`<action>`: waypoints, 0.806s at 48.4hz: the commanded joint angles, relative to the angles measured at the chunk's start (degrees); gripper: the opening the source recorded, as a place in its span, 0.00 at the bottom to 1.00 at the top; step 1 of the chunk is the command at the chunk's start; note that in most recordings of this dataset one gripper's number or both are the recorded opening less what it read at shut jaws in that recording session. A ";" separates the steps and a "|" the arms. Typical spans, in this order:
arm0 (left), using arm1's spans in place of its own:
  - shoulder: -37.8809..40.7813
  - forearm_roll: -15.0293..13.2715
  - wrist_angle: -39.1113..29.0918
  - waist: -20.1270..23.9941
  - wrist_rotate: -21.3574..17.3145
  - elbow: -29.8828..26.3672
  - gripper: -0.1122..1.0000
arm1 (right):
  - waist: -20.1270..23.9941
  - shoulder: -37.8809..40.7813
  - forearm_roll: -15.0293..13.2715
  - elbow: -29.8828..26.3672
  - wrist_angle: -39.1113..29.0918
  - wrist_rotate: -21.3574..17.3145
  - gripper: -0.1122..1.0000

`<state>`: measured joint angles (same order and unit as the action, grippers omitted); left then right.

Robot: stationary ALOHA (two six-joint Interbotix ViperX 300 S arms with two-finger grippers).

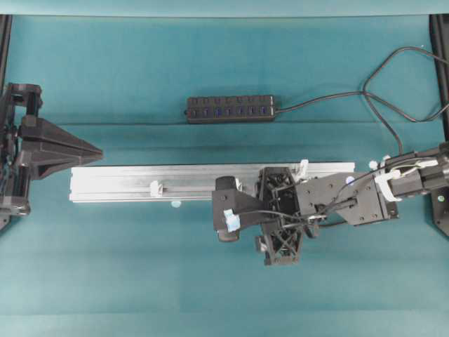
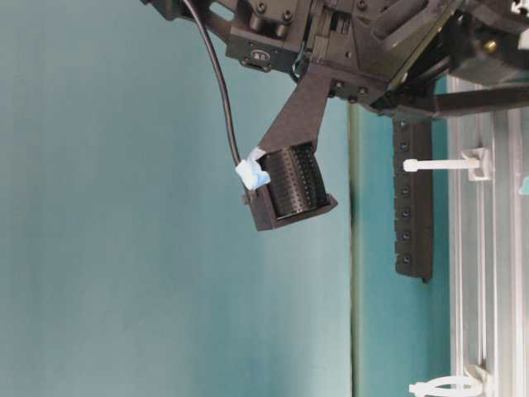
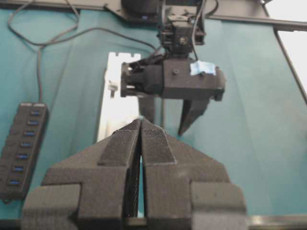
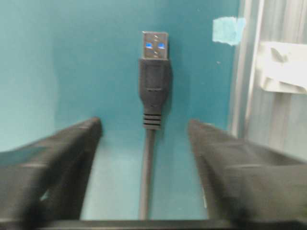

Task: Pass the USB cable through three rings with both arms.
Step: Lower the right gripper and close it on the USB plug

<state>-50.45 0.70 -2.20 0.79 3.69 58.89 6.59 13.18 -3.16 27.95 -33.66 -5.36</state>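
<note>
Left to right across the bench (image 1: 140,281). At the left edge, the left gripper (image 1: 97,152) points toward the middle; its jaws are pressed together into one wedge and hold nothing. A long silver rail (image 1: 126,181) lies across the middle of the bench, parallel to the near edge. A white ring (image 1: 156,188) stands on it left of its middle, and a second ring (image 1: 303,168) stands toward its right end. Behind the rail, toward the far edge, lies a black hub strip (image 1: 231,109) with blue sockets; its cord (image 1: 330,98) runs off toward the right edge. The right gripper (image 1: 226,210) reaches in from the right edge, low over the bench along the near side of the rail. Its jaws stand apart. Right wrist view: the USB cable (image 4: 154,81) lies straight on the bench between those jaws, touched by neither, plug tip pointing away from the wrist, just beside the rail and near another white ring (image 4: 283,67).
</note>
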 commanded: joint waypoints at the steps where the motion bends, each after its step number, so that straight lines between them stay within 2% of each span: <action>1: 0.18 0.18 0.26 0.09 0.00 -0.70 0.13 | -0.62 0.09 -0.18 0.26 -0.44 0.26 0.23; 7: 0.09 0.09 0.26 0.00 0.00 -0.70 0.13 | -0.88 0.18 -0.18 0.00 -0.44 0.18 0.09; 12: 0.09 0.18 0.35 0.09 0.00 -0.70 0.13 | -1.32 0.35 -0.09 -0.26 -0.53 -0.09 0.04; 39: 0.09 0.09 0.35 0.09 0.00 -0.70 0.13 | -1.41 0.35 0.88 -0.70 -0.35 -0.53 0.03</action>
<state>-50.54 0.79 -2.20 0.79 3.69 58.89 6.06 13.45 -2.55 27.51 -34.10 -5.54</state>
